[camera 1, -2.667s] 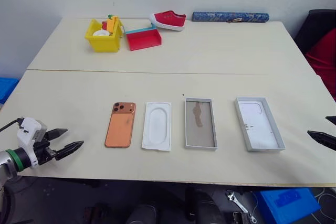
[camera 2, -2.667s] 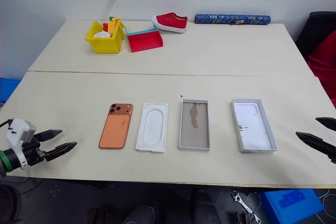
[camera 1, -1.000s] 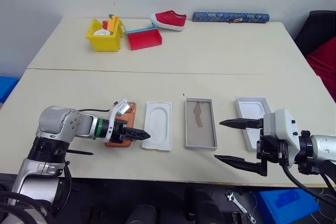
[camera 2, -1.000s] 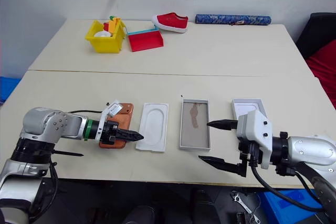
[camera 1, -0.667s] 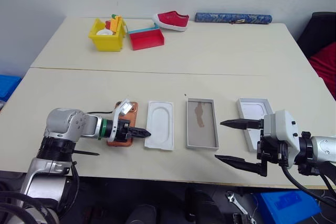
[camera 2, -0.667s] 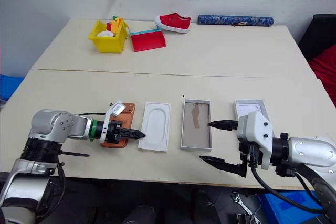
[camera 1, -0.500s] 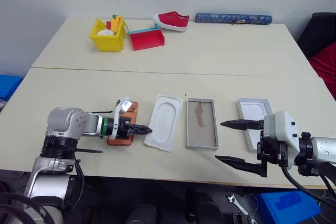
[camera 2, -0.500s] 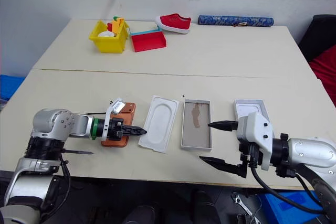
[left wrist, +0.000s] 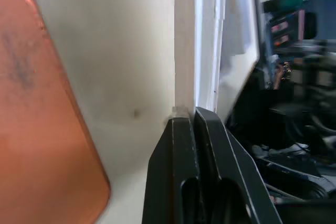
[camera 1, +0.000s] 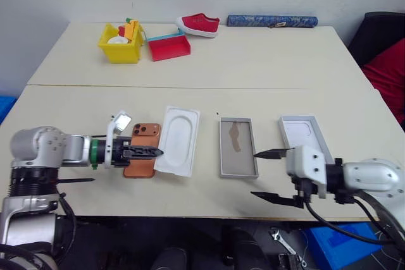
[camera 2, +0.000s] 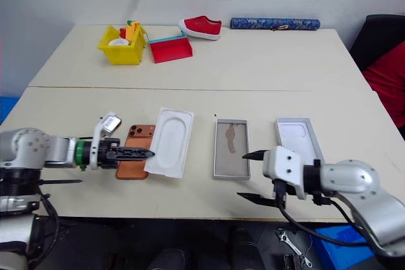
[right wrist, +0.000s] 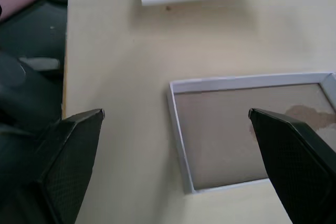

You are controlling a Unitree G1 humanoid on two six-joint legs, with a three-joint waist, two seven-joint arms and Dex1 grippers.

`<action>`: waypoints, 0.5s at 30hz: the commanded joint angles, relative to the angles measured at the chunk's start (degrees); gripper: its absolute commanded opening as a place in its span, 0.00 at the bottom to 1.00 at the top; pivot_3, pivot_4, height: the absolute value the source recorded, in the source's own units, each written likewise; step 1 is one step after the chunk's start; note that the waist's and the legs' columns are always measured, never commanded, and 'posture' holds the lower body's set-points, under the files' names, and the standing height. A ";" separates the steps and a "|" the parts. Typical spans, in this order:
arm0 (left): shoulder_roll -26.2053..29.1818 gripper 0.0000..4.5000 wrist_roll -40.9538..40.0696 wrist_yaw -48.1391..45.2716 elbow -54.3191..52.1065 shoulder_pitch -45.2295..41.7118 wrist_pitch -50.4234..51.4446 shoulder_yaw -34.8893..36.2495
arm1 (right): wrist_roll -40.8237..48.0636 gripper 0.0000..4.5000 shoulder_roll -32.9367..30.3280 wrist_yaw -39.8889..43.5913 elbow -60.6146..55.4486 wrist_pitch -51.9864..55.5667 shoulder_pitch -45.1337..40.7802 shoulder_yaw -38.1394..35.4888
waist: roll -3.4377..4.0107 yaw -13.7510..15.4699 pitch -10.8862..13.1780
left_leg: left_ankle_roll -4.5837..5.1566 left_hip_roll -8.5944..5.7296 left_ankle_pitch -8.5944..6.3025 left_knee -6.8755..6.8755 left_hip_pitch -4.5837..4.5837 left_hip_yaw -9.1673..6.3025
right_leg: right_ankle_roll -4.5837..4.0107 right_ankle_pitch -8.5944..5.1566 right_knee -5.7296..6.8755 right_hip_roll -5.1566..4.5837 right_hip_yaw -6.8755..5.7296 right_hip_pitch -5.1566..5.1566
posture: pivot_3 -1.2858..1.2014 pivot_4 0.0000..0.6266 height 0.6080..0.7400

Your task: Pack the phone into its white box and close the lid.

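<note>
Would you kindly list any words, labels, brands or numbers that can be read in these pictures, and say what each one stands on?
No readable text.
Phone: no brand or wording legible.
Lid: faint phone outline, no words.
White box: a dark stain, no print.
Blue patterned roll: markings too small to read.

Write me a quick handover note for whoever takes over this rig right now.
Left end effector: shut on the near-left edge of the white moulded insert, tilting it up beside the phone.
Right end effector: open, nothing held, at the white box's near end.
Phone: flat on the table, partly under the left end effector.
Lid: right of the white box, lying open side up.
Done: nothing packed.
Left: put the phone into the white box, then fit the lid.
</note>
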 commanded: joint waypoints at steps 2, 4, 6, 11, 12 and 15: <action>-0.06 0.00 -7.77 3.17 -2.30 2.39 0.16 3.35 | -7.40 0.80 3.08 1.28 7.05 -6.03 -5.05 7.59 | 0.00 0.39 0.00 | 0.00 -0.01 0.00 0.02 -0.02 -0.01 | 0.00 0.00 0.01 -0.01 -0.02 0.00 | 0.52 0.24 1.00; -0.95 0.00 -10.10 5.97 -3.00 3.46 0.16 4.49 | -9.92 0.67 5.32 0.83 11.19 -7.84 -7.08 10.12 | -0.01 0.42 -0.01 | 0.00 -0.01 0.00 0.07 -0.04 -0.05 | 0.00 0.00 0.00 -0.01 -0.04 0.02 | 0.52 0.24 1.00; -1.94 0.00 -11.99 8.73 -4.06 4.25 0.16 5.51 | -11.41 0.50 6.87 0.79 13.96 -9.28 -8.14 11.26 | -0.02 0.46 0.00 | 0.00 -0.03 0.00 0.10 -0.09 -0.08 | 0.00 0.00 0.01 -0.03 -0.07 0.02 | 0.52 0.24 1.00; -5.29 0.00 -18.50 16.56 -4.33 4.10 0.16 7.04 | -12.87 0.12 7.00 2.64 15.38 -12.98 -7.39 11.45 | -0.01 0.31 0.00 | 0.00 -0.03 0.00 0.13 -0.09 -0.07 | 0.00 0.00 0.01 -0.01 -0.12 0.00 | 0.52 0.24 1.00; -6.24 0.00 -19.56 18.34 -4.46 3.85 0.16 7.08 | -12.16 0.02 6.52 3.25 14.18 -12.85 -6.79 10.82 | -0.01 0.30 -0.01 | -0.01 -0.02 0.00 0.14 -0.08 -0.07 | 0.00 0.00 0.02 0.00 -0.14 0.00 | 0.52 0.24 1.00; -9.05 0.00 -22.74 23.60 -4.47 2.88 0.16 6.86 | -9.37 0.01 4.36 5.72 9.50 -13.02 -3.96 8.46 | 0.00 0.39 0.00 | -0.03 -0.01 -0.01 0.19 -0.10 -0.09 | 0.00 0.00 0.03 0.00 -0.11 0.01 | 0.52 0.24 1.00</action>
